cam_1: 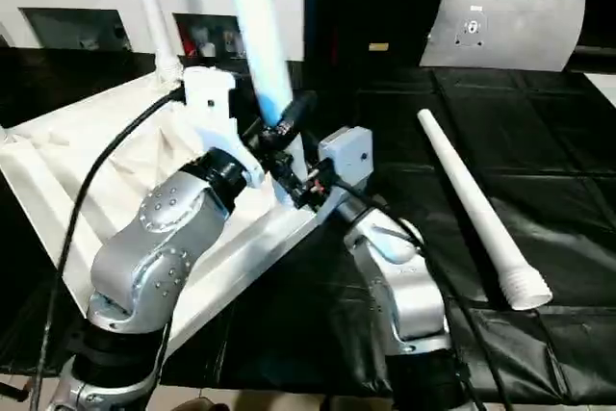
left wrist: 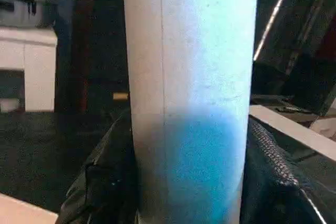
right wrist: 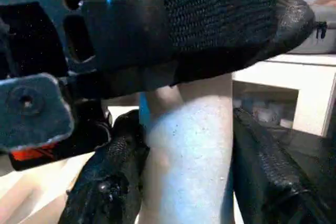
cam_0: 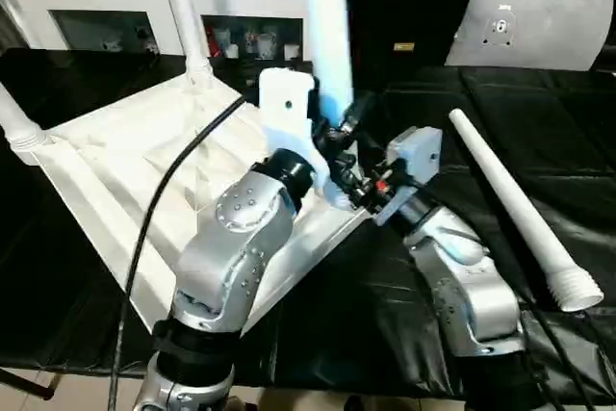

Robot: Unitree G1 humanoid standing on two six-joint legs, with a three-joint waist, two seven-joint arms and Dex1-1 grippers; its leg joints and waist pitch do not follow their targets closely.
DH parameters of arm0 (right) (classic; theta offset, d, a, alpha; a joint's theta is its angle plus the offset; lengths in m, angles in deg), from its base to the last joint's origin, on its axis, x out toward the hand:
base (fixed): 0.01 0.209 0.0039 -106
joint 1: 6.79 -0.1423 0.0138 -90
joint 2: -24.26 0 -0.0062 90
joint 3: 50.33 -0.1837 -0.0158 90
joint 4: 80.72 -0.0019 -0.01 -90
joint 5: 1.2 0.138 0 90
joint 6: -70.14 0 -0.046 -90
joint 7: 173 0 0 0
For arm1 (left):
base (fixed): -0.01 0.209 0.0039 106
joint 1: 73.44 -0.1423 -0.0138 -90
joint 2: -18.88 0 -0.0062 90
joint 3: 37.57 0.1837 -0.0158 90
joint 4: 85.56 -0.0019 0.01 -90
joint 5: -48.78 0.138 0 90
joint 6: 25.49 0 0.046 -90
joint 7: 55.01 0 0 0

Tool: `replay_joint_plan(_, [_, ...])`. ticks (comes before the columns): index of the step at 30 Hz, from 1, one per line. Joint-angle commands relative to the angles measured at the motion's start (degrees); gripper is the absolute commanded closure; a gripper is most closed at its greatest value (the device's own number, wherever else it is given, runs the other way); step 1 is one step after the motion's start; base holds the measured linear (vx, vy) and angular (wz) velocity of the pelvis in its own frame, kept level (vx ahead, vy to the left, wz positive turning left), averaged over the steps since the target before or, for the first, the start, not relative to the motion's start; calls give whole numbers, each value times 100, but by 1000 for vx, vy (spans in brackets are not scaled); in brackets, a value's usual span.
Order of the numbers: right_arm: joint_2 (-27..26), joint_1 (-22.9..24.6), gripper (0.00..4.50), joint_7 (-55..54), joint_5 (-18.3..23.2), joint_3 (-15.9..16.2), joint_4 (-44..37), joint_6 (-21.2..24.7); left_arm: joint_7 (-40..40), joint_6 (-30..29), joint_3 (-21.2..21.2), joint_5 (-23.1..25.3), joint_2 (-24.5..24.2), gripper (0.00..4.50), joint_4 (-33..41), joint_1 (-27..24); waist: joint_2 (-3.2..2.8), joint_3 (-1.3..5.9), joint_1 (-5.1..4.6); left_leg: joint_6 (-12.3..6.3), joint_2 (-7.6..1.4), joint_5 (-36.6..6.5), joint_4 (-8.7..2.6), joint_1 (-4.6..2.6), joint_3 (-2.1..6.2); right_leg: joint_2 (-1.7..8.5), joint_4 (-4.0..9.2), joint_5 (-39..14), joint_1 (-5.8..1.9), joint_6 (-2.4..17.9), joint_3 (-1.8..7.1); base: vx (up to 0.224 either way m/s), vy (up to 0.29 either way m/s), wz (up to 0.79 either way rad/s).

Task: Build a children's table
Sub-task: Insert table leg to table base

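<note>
Both claws (cam_0: 337, 156) clamp an upright leg (cam_0: 325, 26).

Both pincers flank an upright leg (cam_0: 325, 36) above the tabletop's (cam_0: 106, 156) right corner; another leg (cam_0: 515, 207) lies right.

Silver forearms (cam_0: 236, 238), black textured fingers (right wrist: 226, 19), black cable (cam_0: 154, 209)

Head pair looks down; both wrist views hug the upright leg (left wrist: 189, 98).
</note>
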State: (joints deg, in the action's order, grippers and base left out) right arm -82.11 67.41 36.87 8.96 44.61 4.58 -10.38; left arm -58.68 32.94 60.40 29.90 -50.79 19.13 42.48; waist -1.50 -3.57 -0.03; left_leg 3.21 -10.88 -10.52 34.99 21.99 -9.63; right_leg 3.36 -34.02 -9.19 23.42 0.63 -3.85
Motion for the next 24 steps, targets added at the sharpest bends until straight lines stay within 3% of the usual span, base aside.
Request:
replay_joint_plan(1, [-73,-98,259,-202,228,-220,-74,-11,341,-52,-475,44,-15,252,-149,100,47,414,-24,-178,-148,-1342,-379,-39,58,331,500,-2113,-278,608,223,0,0,0])
replay_joint_plan(3, [-64,-121,203,-212,247,-245,-42,-10,315,-77,-588,15,-70,253,-232,202,40,414,-18,-188,-150,-1321,-382,-43,61,326,490,-2034,-279,613,223,0,0,0])
replay_joint_plan(4, [-67,-121,189,-216,257,-244,-32,-10,299,-96,-635,-31,-80,253,-264,221,7,417,-1,-188,-151,-1286,-380,-42,65,337,481,-1961,-288,635,226,0,0,0])
replay_joint_plan(9, [-81,-87,152,-99,482,-210,-91,183,276,-97,-718,57,-272,253,-412,320,5,430,-11,-223,-155,-1191,-381,-40,64,326,453,-1665,-307,733,226,0,0,0])
replay_joint_plan(15, [-120,-137,97,-113,1054,-504,-254,507,42,-164,-921,-145,-391,254,-562,501,9,429,5,-211,-153,-1158,-388,-59,63,331,450,-1677,-310,735,227,0,0,0])
replay_joint_plan(19, [217,-370,67,0,2110,-1133,-379,1456,-507,-165,-947,-193,-895,255,-861,611,-21,441,34,-224,-143,-1101,-390,-83,71,321,429,-1618,-312,759,222,0,0,0])
replay_joint_plan(20, [217,-370,63,0,2110,-1133,-379,1456,-507,-165,-947,-193,-895,256,-861,611,-22,440,40,-201,-150,-1082,-381,-95,62,324,427,-1560,-304,763,228,0,0,0])
replay_joint_plan(23, [805,-396,36,511,2432,-1154,-421,2218,-1180,-272,-981,-454,-1207,257,-958,617,-15,449,54,-193,-125,-983,-371,-72,54,323,410,-1471,-348,819,230,0,0,0])
replay_joint_plan(24, [1266,-411,27,989,2593,-1028,-450,2741,-1533,-349,-1019,-632,-1336,257,-1061,699,9,450,57,-204,-129,-945,-360,-66,41,337,416,-1460,-338,859,233,0,0,0])
